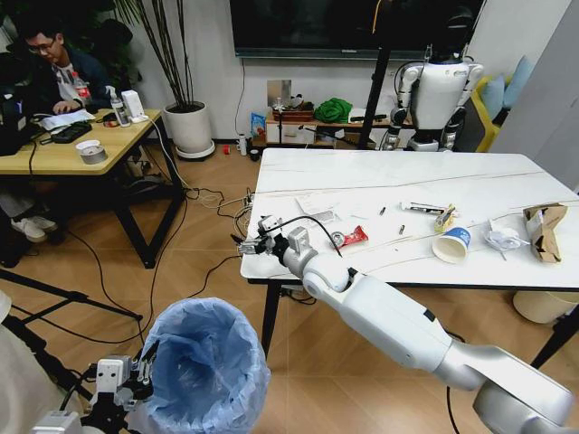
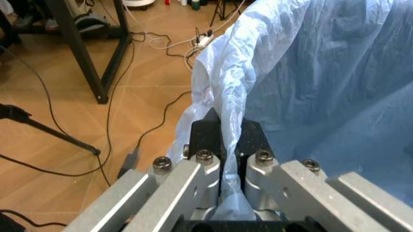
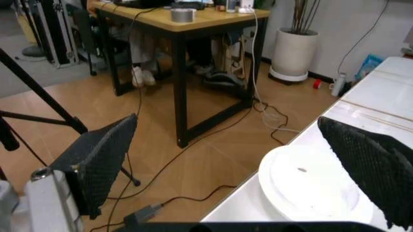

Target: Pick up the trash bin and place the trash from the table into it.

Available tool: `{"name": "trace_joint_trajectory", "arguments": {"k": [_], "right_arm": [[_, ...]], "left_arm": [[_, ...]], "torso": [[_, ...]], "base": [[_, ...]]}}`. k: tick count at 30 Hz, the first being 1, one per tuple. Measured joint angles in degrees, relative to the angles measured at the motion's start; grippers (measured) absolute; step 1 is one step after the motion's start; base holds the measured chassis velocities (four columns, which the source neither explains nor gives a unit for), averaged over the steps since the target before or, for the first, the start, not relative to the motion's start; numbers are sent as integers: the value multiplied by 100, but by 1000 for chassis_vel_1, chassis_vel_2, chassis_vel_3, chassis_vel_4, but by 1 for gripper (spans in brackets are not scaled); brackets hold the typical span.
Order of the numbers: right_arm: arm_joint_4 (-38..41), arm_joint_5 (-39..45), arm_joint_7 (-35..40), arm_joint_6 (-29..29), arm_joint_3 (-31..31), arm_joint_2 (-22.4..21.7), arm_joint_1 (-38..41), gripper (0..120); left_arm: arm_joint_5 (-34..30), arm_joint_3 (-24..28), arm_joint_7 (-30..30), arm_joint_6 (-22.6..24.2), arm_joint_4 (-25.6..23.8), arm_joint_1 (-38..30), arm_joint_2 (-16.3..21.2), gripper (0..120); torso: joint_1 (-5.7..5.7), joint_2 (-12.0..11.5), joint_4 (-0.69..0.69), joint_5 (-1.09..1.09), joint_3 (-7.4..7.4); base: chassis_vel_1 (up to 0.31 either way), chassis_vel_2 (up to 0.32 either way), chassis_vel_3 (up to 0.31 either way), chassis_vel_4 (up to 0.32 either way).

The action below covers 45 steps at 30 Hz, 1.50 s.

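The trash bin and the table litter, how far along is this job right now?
Done: the left gripper has its jaws shut on the trash bin rim, holding it below the table edge. In hand: the right gripper, jaws open, is at the table's near corner over a white round lid. Left: the paper cup, red wrapper and brown bag.

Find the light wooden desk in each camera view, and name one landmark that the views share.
Head view: the wooden desk stands at the upper left.
Left wrist view: its black V-shaped leg is at the upper left, beyond the left gripper clamped on the trash bin liner.
Right wrist view: the desk is at top centre.
Shared landmark: the floor cables beside the desk leg.
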Motion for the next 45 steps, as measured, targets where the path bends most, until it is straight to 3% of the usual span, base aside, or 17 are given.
{"name": "trace_joint_trajectory", "arguments": {"k": [6, 8, 22, 45], "right_arm": [[-193, 66, -15, -143, -44, 132, 133, 100], [-372, 128, -32, -487, -77, 213, 280, 100], [-1013, 520, -13, -1184, 26, 444, 494, 100], [-1168, 688, 15, -1375, -63, 470, 615, 100]], "left_arm": [[14, -2, 2, -7, -24, 9, -36, 0], [44, 10, 6, -13, -29, 5, -73, 0], [116, 35, 14, -27, -61, 35, -160, 0], [172, 101, 17, -31, -61, 5, -223, 0]], "torso": [[0, 0, 1, 1, 0], [0, 0, 0, 0, 0], [0, 0, 0, 1, 0], [0, 0, 1, 1, 0]], "base": [[0, 0, 0, 0], [0, 0, 0, 0], [0, 0, 0, 0], [0, 0, 0, 0]]}}
